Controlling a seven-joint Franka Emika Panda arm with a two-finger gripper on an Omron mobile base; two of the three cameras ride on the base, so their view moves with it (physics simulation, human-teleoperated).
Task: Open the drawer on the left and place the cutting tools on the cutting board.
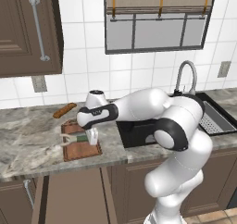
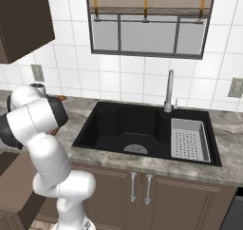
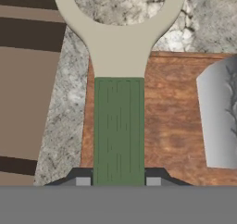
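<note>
My gripper point(image 3: 118, 181) is pinched on the peeler point(image 3: 118, 126): its green handle runs straight up between my two fingertips point(image 3: 82, 181), one tip touching each side, and the pale forked head spreads open toward 12 o'clock. Beneath it lies the cutting board point(image 3: 171, 126), reddish-brown, with the flat grey bladed tool point(image 3: 220, 116) resting on it at 3 o'clock. The board's far edge meets grey marbled countertop point(image 3: 65, 102), and at 9 o'clock brown wood of the open drawer point(image 3: 25, 93) shows below the counter's edge.

From the left base view, my gripper point(image 1: 93, 136) hangs over the cutting board point(image 1: 81, 149), which sits near the front edge of the countertop point(image 1: 28, 140). The peeler point(image 1: 73, 139) juts out toward 9 o'clock from my fingers, just above the board. The drawer point(image 1: 71, 190) stands pulled out below the counter at 6 o'clock. Beyond the board, toward 11 o'clock, an orange-brown bread stick point(image 1: 64, 110) lies near the wall. At 3 o'clock is the black sink point(image 1: 139, 130) with its curved faucet point(image 1: 185, 75). Behind everything rise white wall tiles point(image 1: 83, 56), a window point(image 1: 157, 19) at 12 o'clock, and a dark upper cabinet point(image 1: 25, 28) at 10 o'clock with a vertical bar handle.
</note>
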